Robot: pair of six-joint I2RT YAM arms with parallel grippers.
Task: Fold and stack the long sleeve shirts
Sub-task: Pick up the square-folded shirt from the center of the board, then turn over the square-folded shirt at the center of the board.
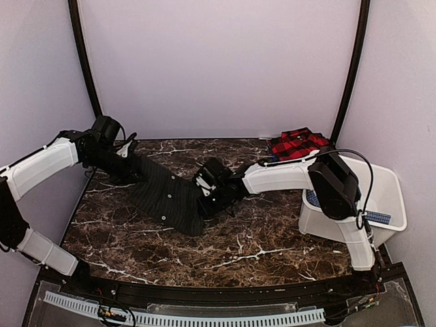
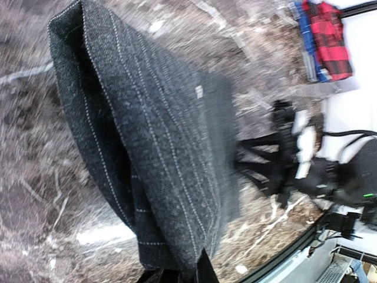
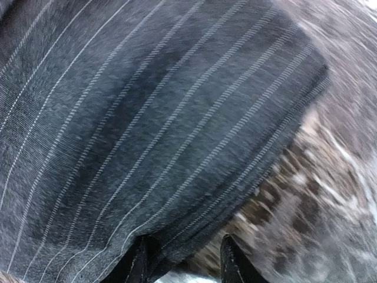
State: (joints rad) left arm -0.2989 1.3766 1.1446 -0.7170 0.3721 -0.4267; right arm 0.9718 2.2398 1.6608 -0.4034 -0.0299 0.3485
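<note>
The dark charcoal pinstriped shirt (image 1: pixel 163 194) hangs stretched between my two grippers over the marble table (image 1: pixel 238 255). My left gripper (image 1: pixel 129 158) is shut on its far-left end; in the left wrist view the cloth (image 2: pixel 159 135) runs down into the closed fingers of the gripper (image 2: pixel 179 274). My right gripper (image 1: pixel 204 194) is at the shirt's right edge. In the right wrist view its jaws stand apart around the hem (image 3: pixel 147 118), so the gripper (image 3: pixel 185 265) is open. The red-and-black plaid shirt (image 1: pixel 296 143) (image 2: pixel 330 38) lies folded on a stack at the back right.
A white plastic bin (image 1: pixel 394 197) stands at the table's right edge under the right arm's elbow, with a blue patterned item (image 1: pixel 378 218) inside. Dark curved frame posts rise at the back corners.
</note>
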